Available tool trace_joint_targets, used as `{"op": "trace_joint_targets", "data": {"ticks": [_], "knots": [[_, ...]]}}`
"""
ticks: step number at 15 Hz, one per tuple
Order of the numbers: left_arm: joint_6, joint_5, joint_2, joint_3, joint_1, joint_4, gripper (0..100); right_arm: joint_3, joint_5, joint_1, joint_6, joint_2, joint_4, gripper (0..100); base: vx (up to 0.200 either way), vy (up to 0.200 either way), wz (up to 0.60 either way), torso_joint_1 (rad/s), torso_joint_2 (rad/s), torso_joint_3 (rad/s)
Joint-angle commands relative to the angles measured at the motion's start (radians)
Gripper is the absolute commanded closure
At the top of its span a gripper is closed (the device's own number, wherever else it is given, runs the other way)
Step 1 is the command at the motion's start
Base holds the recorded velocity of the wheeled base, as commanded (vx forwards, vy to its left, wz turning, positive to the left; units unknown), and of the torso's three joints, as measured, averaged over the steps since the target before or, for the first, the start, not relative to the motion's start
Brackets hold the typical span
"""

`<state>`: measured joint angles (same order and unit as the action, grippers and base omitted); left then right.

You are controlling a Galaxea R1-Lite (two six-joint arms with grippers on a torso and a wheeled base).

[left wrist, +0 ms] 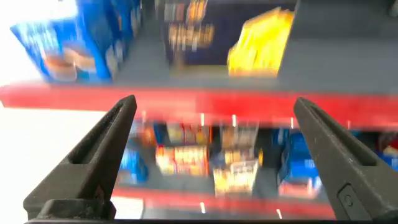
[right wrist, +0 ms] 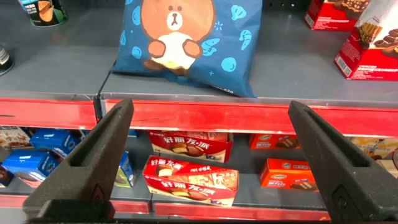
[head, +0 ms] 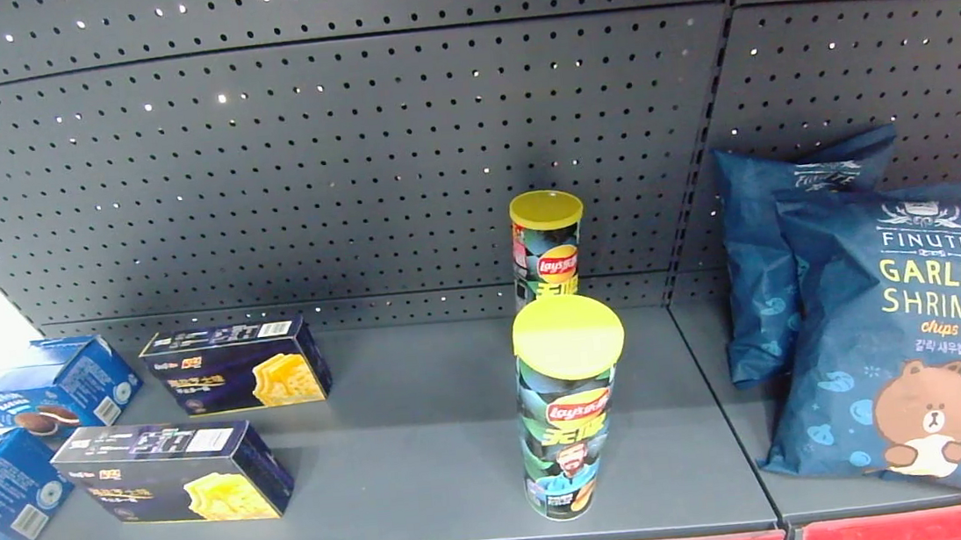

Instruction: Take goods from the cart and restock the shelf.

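The grey shelf board [head: 426, 434] carries two chip cans with yellow lids, one at the front [head: 572, 411] and one behind it [head: 547, 246]. Two dark boxes [head: 238, 366] and two blue boxes [head: 59, 381] lie at its left. My left gripper [left wrist: 214, 102] hangs open and holds nothing, level with the shelf's red front edge [left wrist: 199, 99], below a blue box [left wrist: 68, 37] and a dark box [left wrist: 224, 34]. My right gripper [right wrist: 210, 104] is also open with nothing in it, facing the red edge [right wrist: 249, 115] below the bear-printed blue bag [right wrist: 186, 37].
Two blue chip bags [head: 901, 335] lean on the shelf's right bay. Red boxes [right wrist: 367, 37] stand further right. A lower shelf holds red boxes [right wrist: 189, 180] and blue boxes [right wrist: 31, 165]. Bare board lies between the dark boxes and the cans.
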<state>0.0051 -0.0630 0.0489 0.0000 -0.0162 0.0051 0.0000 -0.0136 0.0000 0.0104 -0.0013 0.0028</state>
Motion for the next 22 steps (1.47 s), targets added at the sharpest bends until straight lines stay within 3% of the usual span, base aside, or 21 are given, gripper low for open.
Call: {"op": "trace_joint_targets", "data": {"ticks": [1,2,18,22], "knots": [[-0.017,-0.003,-0.023,-0.002,0.007,-0.002,0,0.0,0.0,0.0,0.0,0.001,0.0,0,0.0,0.0,0.0,0.0,0.0,0.0],[-0.028,0.002,-0.027,0.0,0.016,-0.005,0,0.0,0.0,0.0,0.0,0.001,0.0,0,0.0,0.0,0.0,0.0,0.0,0.0],[-0.019,0.005,-0.041,0.0,0.018,-0.005,0,0.0,-0.002,0.0,0.0,0.001,0.0,0,-0.013,0.0,0.0,0.0,0.0,0.0],[-0.024,0.002,-0.041,0.0,0.018,-0.005,0,0.0,-0.002,0.0,0.0,0.001,0.0,0,0.0,0.0,-0.45,-0.005,0.0,0.003]]}}
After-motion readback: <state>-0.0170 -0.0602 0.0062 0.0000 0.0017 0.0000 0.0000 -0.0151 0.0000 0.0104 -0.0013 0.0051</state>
